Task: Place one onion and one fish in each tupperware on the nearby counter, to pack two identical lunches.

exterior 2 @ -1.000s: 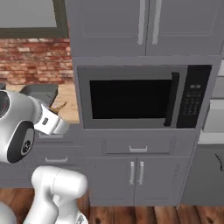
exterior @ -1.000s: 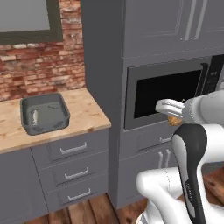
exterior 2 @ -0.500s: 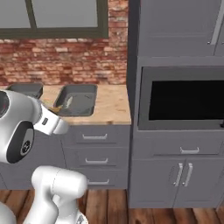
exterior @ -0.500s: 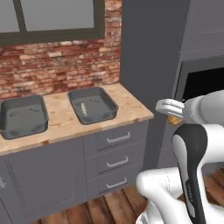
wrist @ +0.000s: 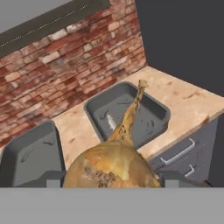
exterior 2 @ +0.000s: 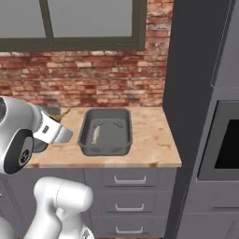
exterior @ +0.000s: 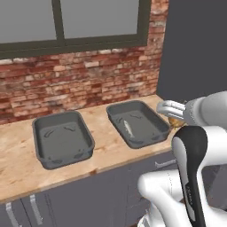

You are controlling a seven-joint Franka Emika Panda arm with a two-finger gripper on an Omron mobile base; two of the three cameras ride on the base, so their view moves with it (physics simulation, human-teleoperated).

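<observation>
My gripper (wrist: 111, 178) is shut on a golden-brown onion (wrist: 114, 162) whose dry stem points forward. From the left base view the gripper (exterior: 172, 111) hovers just right of the counter's end, with the onion (exterior: 176, 122) under it. Two dark grey tupperwares sit on the tan counter (exterior: 17, 168). The right tupperware (exterior: 146, 141) holds a silver fish (exterior: 127, 127), also visible in the right base view as the fish (exterior 2: 96, 134) and in the hand view as the fish (wrist: 111, 121). The left tupperware (exterior: 40, 133) has no food that I can make out.
A red brick wall (exterior: 88, 75) and a dark-framed window (exterior: 57, 22) back the counter. A tall dark grey cabinet (exterior 2: 191, 70) with a microwave (exterior 2: 228, 144) stands right of the counter's end. Grey drawers (exterior 2: 130, 179) sit below.
The base has moved left, so the views slid from the microwave to the counter with both tupperwares. The gripper has stayed shut on the onion throughout.
</observation>
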